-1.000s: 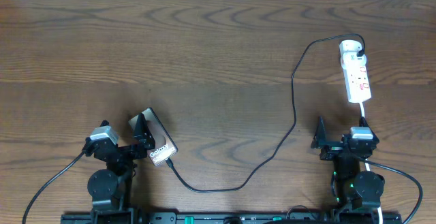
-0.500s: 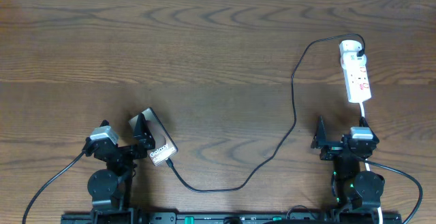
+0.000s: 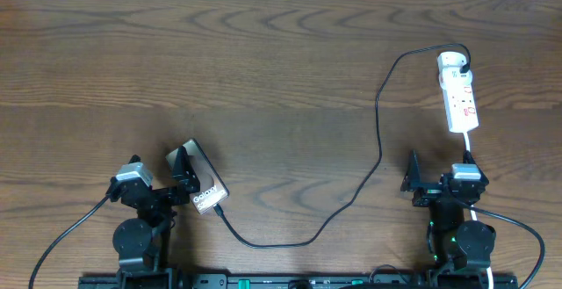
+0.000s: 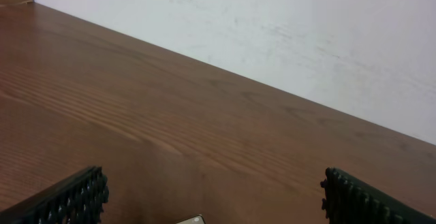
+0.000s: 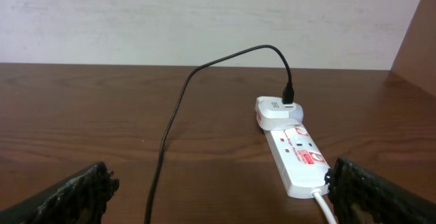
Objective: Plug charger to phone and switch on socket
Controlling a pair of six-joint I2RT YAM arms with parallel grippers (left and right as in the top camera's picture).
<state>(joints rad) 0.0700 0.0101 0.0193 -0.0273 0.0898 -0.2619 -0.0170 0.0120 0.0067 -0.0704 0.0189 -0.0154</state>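
We see the flat bronze phone (image 3: 199, 188) lying by our left fingers (image 4: 75, 198), which are spread wide (ribbed black pads); the right fingers (image 5: 71, 195) are spread too. The thin black charger (image 3: 379, 140) snakes across the wood-grain desk (image 3: 263, 61) from the phone to the smooth white socket (image 3: 459, 96).

The bench (image 3: 263, 61) lay open left of the charger (image 3: 379, 131) and beyond its far loop. The charger's cable crossed the middle, running from the socket (image 3: 459, 96) to the phone (image 3: 204, 188), blocking any low sweep across it.
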